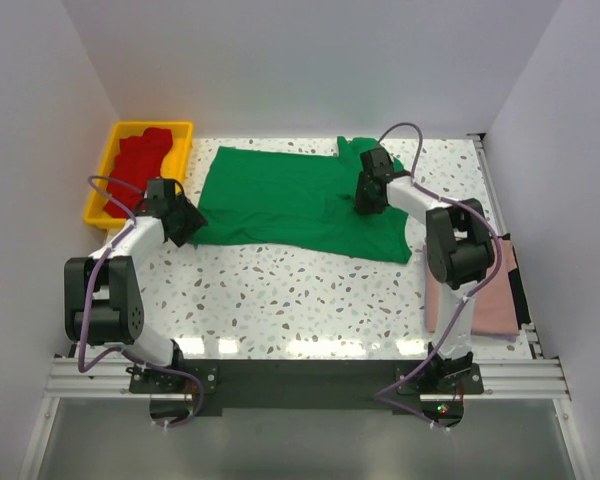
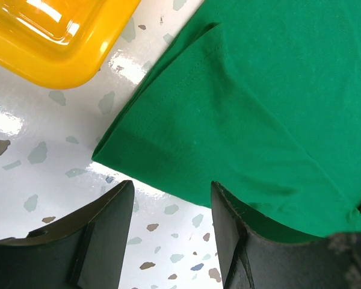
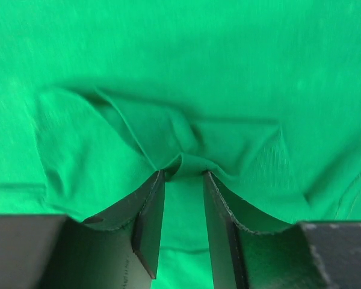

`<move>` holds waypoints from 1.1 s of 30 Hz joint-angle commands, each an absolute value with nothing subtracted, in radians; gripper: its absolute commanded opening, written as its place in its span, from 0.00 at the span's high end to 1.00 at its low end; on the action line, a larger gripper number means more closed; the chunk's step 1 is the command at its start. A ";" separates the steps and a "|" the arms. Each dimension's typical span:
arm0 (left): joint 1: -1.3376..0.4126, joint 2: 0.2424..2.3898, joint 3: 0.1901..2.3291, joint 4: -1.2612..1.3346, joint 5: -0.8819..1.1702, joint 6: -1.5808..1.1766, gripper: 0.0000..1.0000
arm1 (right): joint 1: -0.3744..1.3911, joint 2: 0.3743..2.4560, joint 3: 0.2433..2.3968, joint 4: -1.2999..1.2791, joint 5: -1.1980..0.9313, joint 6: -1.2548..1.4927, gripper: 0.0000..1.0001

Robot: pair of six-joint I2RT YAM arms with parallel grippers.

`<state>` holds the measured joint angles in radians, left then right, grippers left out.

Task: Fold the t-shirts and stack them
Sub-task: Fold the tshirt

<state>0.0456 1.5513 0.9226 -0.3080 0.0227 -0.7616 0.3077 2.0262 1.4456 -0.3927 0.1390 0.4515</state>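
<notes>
Logged right pincer [image 3: 183, 174] part open at puckered fold of green t-shirt [image 1: 280, 200], 1 o'clock on surface [image 1: 280, 300] — left pincer [image 2: 171, 186] agape at shirt's 9 o'clock corner.

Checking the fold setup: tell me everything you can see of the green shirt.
The green shirt is plain, soft knit cloth. It lies mostly flat, spread across the far middle of the table, with a sleeve sticking out at its far edge. A stitched hem runs along its left edge. The right gripper is part open over a wrinkled pucker near the shirt's right side. The open left gripper straddles its near-left corner, beside the yellow tray.
</notes>
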 commanded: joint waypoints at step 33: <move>0.054 1.551 0.945 -0.295 0.046 -0.719 0.41 | 0.344 1.841 1.240 -0.281 0.206 0.453 0.62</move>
<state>0.0456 1.5520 0.9230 -0.3111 0.0315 -0.7387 0.3141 1.8328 1.2785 -0.3229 0.1986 0.4488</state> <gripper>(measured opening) 0.590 0.382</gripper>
